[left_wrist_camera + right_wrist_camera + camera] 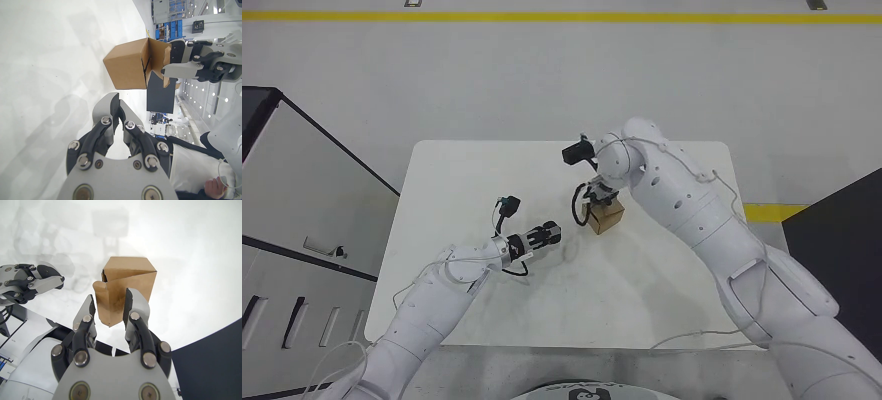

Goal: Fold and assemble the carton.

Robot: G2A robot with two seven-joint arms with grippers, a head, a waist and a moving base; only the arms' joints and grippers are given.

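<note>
A small brown carton (606, 216) (126, 70) (130, 275) stands on the white table (662, 290), right of its middle. Its open end faces up, with a creased flap (111, 302) sticking out. My right gripper (595, 198) (110, 294) (167, 60) comes down from above and is part open around that flap, one pad on each side of it. My left gripper (552, 234) (118, 100) (60, 281) hovers a short way to the left of the carton, pointing at it. Its fingers are shut on nothing and do not touch the box.
A dark cabinet (282, 150) stands beside the table's left edge and a dark panel (842, 230) beside its right. A thin cable (692, 335) lies near the front right edge. The tabletop's back and front parts are bare.
</note>
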